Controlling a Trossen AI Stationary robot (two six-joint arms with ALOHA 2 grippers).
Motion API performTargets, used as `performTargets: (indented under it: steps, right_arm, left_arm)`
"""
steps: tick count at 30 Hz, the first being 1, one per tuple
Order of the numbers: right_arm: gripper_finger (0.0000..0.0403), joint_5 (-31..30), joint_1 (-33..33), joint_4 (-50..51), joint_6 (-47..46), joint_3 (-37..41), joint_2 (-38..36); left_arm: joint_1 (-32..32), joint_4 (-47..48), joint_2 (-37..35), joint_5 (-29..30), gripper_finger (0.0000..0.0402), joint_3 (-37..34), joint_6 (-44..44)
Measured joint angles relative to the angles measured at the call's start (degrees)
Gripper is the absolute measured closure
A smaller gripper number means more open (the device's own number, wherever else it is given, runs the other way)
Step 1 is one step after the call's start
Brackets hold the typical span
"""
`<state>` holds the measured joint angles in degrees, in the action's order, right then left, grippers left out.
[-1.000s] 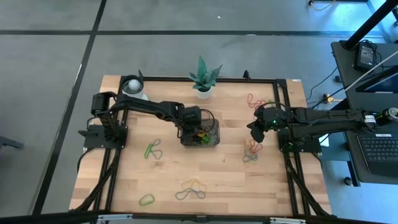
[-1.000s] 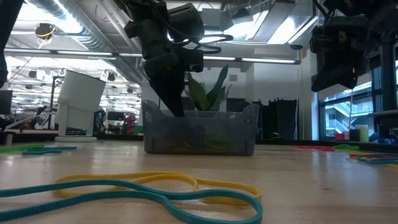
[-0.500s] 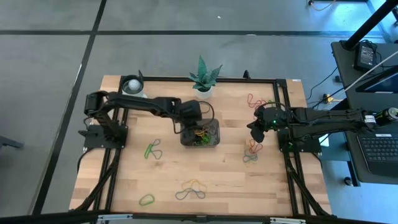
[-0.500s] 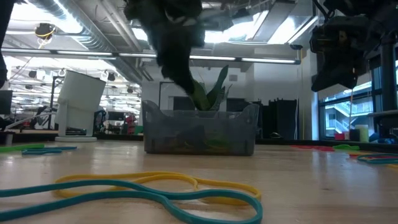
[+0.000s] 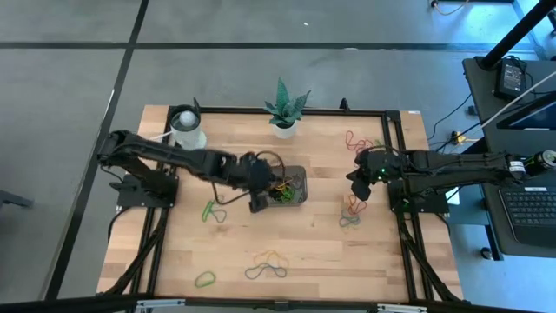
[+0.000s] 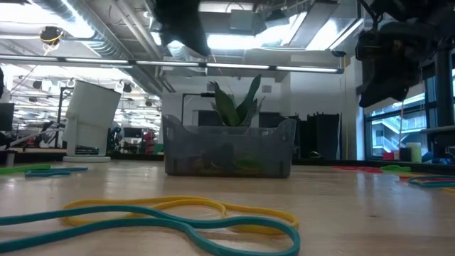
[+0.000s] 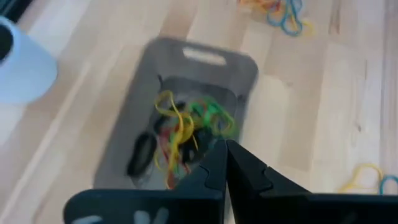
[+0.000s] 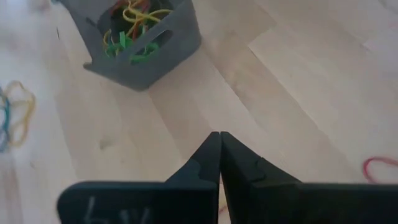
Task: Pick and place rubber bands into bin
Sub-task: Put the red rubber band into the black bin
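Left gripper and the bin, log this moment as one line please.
left gripper: shut, empty, beside bin | bin: holds bands | right gripper: shut, waiting above loose rubber bands

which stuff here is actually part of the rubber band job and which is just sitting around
Part of the job:
- small dark grey translucent plastic bin, already holding a tangle of bands
- thin coloured rubber bands loose on the table, such as the green one and the yellow and teal pair

Just lying about:
- green potted plant in a white pot
- white round cup
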<state>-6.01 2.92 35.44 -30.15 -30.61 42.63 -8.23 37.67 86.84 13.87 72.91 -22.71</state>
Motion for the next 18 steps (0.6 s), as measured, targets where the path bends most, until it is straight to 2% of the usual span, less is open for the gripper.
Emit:
performTargets:
  steps: [4, 10, 13, 18]
  right_arm:
    - [0.0392, 0.0, 0.0, -0.3, 6.6, 0.0, 0.0]
    - [0.0392, 0.0, 0.0, -1.7, 6.5, 0.0, 0.0]
    - [0.0392, 0.0, 0.0, -1.7, 6.6, 0.0, 0.0]
    - [0.0392, 0.0, 0.0, -1.7, 6.5, 0.0, 0.0]
  left_arm:
    - [-7.7, 0.8, 1.5, 5.7, 0.0400, -0.9, -9.5]
    - [-18.0, 0.7, 2.2, 13.6, 0.0400, -3.4, -26.5]
    - [-21.8, 1.4, 2.2, 15.5, 0.0400, -5.1, -34.5]
    - [-25.7, 4.4, 2.3, 16.5, 0.0400, -6.8, -43.1]
